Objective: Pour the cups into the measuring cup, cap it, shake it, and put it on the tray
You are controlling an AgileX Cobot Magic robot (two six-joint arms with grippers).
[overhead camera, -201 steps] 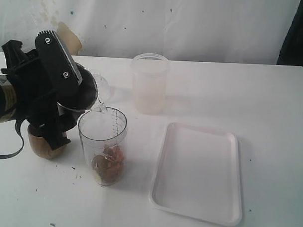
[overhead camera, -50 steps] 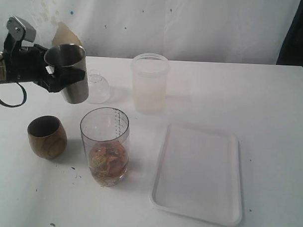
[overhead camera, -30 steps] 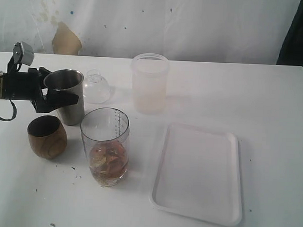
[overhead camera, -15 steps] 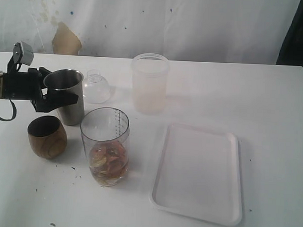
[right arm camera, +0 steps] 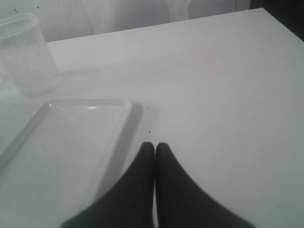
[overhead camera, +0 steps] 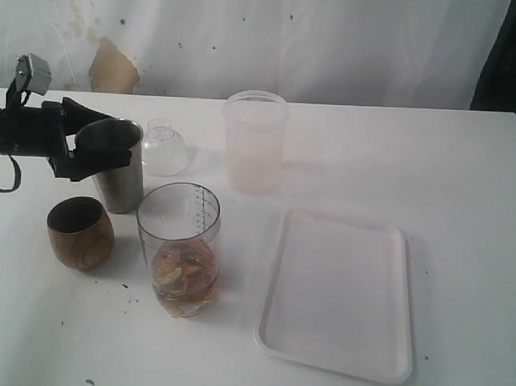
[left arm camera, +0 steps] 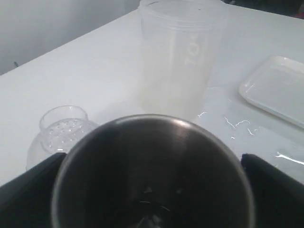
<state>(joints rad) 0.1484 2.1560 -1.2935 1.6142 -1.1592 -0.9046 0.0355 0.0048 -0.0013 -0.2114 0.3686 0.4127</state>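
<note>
The steel tumbler (overhead camera: 119, 175) stands upright on the table, and its dark inside fills the lower middle of the left wrist view (left arm camera: 152, 171). My left gripper (overhead camera: 107, 141) is open, one finger on each side of the tumbler's rim. In front of it the brown wooden cup (overhead camera: 80, 233) stands upright. The clear measuring cup (overhead camera: 178, 245) holds brownish liquid and orange pieces in its lower third and has no cap on. The white tray (overhead camera: 339, 289) lies bare to its right. My right gripper (right arm camera: 155, 145) is shut on nothing, low over the table beside the tray's (right arm camera: 61, 142) edge; the exterior view does not show it.
A frosted tub (overhead camera: 255, 142) stands behind the measuring cup and shows in both wrist views (left arm camera: 178, 52) (right arm camera: 26, 54). A small clear domed lid with holes (overhead camera: 164, 147) (left arm camera: 59, 128) sits right of the steel tumbler. A wall closes the table's far side.
My left arm tipped the steel tumbler over the measuring cup, carried it back and stood it behind the wooden cup. In the last half second the gripper rose to the rim and let go.
</note>
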